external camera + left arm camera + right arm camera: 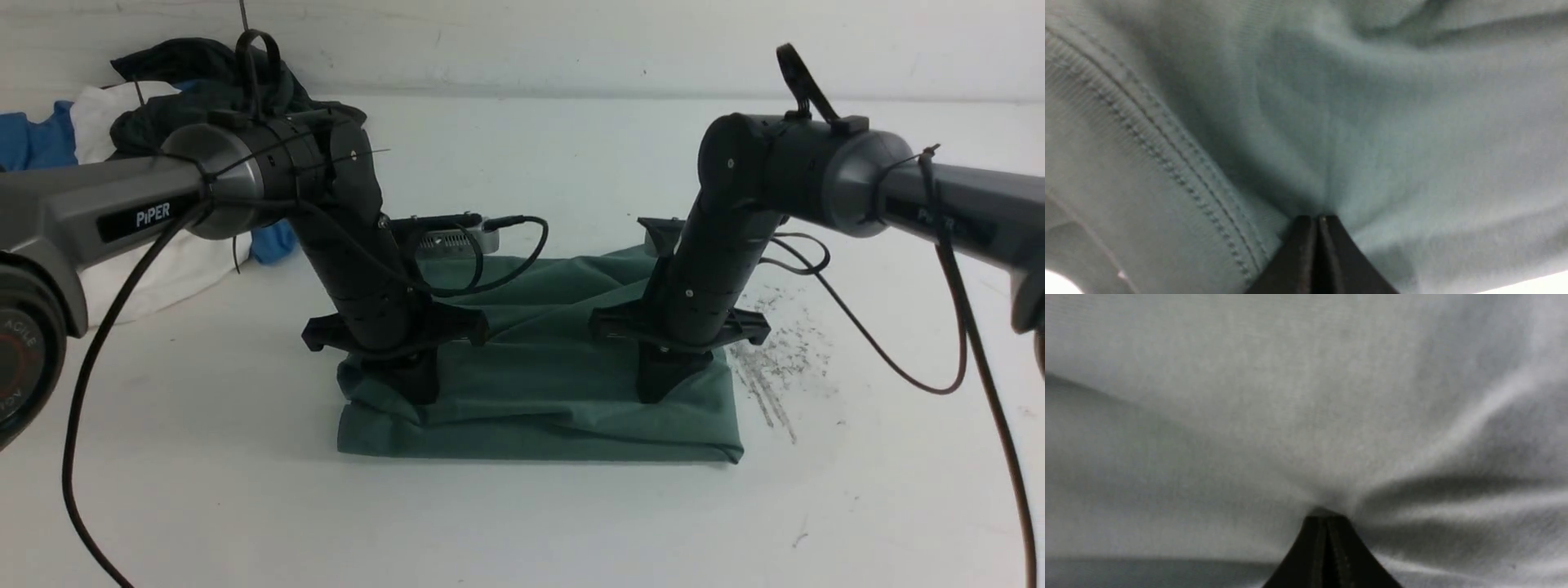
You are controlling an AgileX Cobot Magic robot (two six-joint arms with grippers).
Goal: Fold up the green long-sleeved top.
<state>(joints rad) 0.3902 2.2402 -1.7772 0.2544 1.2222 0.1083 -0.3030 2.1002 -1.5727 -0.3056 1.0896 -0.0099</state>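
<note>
In the front view the green long-sleeved top [539,392] lies folded into a wide rectangle on the white table [522,531], at the centre of the frame. Both claws stand on it and point straight down. The left gripper [406,384] comes down on the left part of the top, near its left edge, where the cloth is bunched up. The right gripper [665,380] comes down on the right part, a little inside the right edge.

Both claws are fully closed. At each tip the cloth puckers toward the jaws, so we read that each one pinches a small fold of the top.

At the upper left of the front view a heap of other clothes [122,114], dark, white and blue, lies well apart from the top. Grey scuff marks [775,367] are on the table just beside the right edge of the top.

The left wrist view shows the left gripper [1318,228] closed, the green fabric [1392,122] filling the picture and a double stitched seam [1167,163] beside the tip, a detail the front view does not give. In the right wrist view the right gripper [1327,526] is closed as well, but the cloth [1290,396] looks pale grey and blurred, without seam.
</note>
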